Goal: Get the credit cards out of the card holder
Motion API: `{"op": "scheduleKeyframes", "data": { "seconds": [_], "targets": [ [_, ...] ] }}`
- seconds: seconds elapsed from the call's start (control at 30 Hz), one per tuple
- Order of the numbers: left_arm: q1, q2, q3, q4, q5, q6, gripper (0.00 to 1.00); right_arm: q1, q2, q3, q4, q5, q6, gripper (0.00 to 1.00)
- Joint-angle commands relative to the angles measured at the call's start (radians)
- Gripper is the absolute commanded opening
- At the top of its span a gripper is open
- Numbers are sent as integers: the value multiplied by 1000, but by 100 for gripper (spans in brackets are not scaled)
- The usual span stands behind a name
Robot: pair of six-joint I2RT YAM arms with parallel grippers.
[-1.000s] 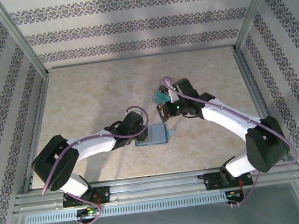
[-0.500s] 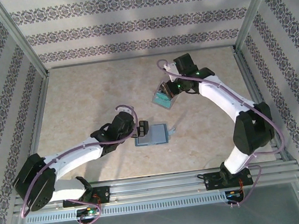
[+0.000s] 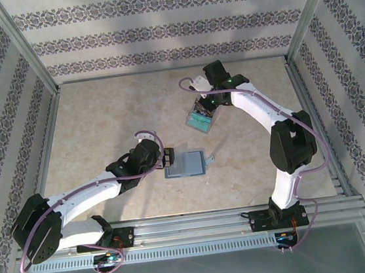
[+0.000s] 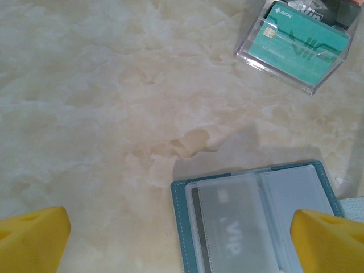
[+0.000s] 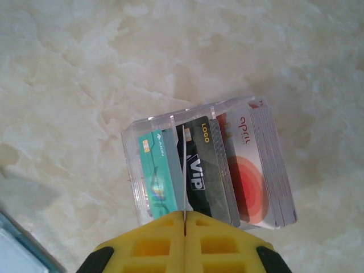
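Both arms, the left arm (image 3: 83, 190) and the right arm (image 3: 259, 111), wear smooth white shells broken up by chunky black joint housings. A thin lilac cable (image 3: 144, 133) runs along each one, looping free in places. The black bases (image 3: 105, 241) show small green lights and bits of red wiring. The left hand (image 3: 169, 156) and right hand (image 3: 200, 108) are black at the body, with bright yellow fingers (image 5: 159, 244) moulded with square recesses.
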Motion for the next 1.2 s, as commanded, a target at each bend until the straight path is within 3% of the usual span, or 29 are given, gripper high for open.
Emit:
{"op": "scheduleKeyframes", "data": {
  "seconds": [0.0,1.17],
  "targets": [
    [16,-21,-9,-28,-37,13,99,-1,35,45,-19,21,-83,0],
    [47,-89,-36,-77,-61,9,99,-30,170,120,-48,38,-191,0]
  ]
}}
